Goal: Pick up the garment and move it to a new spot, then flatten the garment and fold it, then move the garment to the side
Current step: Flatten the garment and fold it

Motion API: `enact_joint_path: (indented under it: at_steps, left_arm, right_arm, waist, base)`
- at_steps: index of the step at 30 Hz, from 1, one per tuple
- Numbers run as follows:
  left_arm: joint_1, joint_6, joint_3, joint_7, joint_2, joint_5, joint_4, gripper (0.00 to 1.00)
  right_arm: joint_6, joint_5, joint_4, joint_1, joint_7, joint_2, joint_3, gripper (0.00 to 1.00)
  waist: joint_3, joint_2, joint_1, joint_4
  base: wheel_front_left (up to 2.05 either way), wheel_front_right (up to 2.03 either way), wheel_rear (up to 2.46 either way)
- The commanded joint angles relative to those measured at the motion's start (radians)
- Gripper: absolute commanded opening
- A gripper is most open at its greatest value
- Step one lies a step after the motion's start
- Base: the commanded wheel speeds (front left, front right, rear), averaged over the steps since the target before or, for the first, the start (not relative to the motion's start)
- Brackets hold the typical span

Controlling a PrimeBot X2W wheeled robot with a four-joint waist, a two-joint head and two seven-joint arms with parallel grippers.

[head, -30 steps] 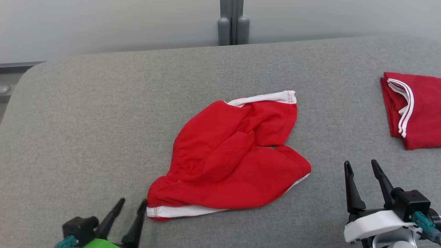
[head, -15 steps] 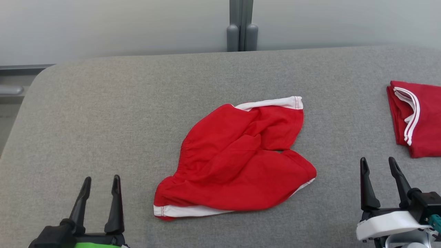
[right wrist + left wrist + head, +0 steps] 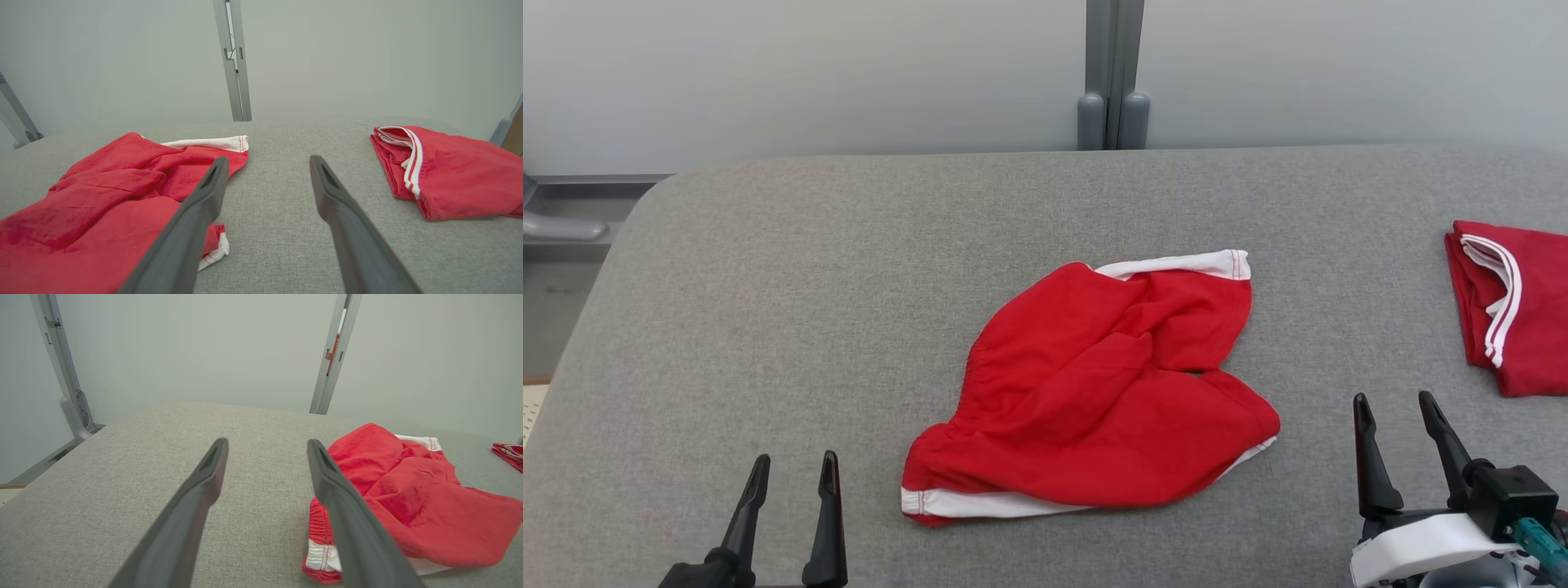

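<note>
The red cloth garment with white bands at its hems (image 3: 1094,392) lies crumpled in the middle of the grey fabric-covered counter (image 3: 809,286). It is not flat. The cloth is bunched into thick folds, with one white band at its far edge and another at its near edge. Its left edge is gathered.

Both arms are low at the near side of the counter, and their long dark fingers point away from the robot. The left gripper (image 3: 795,461) has its fingers (image 3: 827,523) spread apart and holds nothing. The right gripper (image 3: 1394,400) also has its fingers (image 3: 1368,457) spread and is empty.

The garment lies between the two grippers and a little farther in. Its near white corner is close to the left gripper, on that gripper's right, and does not touch it. The right gripper is near the garment's right lobe but apart from it. A second red garment with white stripes, folded (image 3: 1523,327), lies at the counter's right side, beyond the right gripper.
</note>
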Motion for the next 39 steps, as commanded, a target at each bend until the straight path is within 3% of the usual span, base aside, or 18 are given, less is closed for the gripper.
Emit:
enact_joint_path:
  at_steps: [1, 19, 22, 27, 31, 39]
  left_arm:
    - [-0.009, -0.003, -0.003, 0.0, 0.001, -0.003, 0.004, 1.0]
    - [-0.009, -0.003, -0.048, 0.0, 0.055, -0.061, 0.072, 1.0]
    - [-0.006, -0.003, -0.11, 0.003, 0.1, -0.083, 0.194, 1.0]
    - [-0.076, -0.002, -0.263, 0.049, 0.183, -0.167, 0.266, 1.0]
    - [-0.128, -0.001, -0.309, 0.037, 0.212, -0.215, 0.287, 1.0]
    - [-0.211, -0.001, -0.393, 0.015, 0.238, -0.272, 0.327, 1.0]
  right_arm:
    - [-0.002, 0.002, 0.003, -0.007, 0.0, -0.003, 0.001, 1.0]
    - [-0.002, -0.037, 0.049, -0.024, 0.0, -0.02, 0.044, 1.0]
    - [-0.002, -0.081, 0.145, -0.07, 0.028, -0.069, 0.09, 1.0]
    - [-0.002, -0.115, 0.251, -0.153, 0.146, -0.127, 0.167, 1.0]
    - [-0.002, -0.098, 0.313, -0.211, 0.218, -0.151, 0.227, 1.0]
    - [-0.002, -0.058, 0.358, -0.273, 0.208, -0.164, 0.295, 1.0]
  waist:
    - [0.002, 0.0, 0.0, 0.002]
    - [0.013, 0.0, 0.0, -0.014]
    - [0.021, 0.0, 0.0, -0.017]
    - [0.048, 0.0, 0.0, -0.011]
    - [0.078, 0.0, 0.0, 0.007]
    - [0.125, 0.0, 0.0, 0.026]
  base:
    - [0.0, 0.0, 0.0]
    - [0.0, 0.0, 0.0]
    - [0.0, 0.0, 0.0]
    - [0.0, 0.0, 0.0]
    - [0.0, 0.0, 0.0]
    - [0.0, 0.0, 0.0]
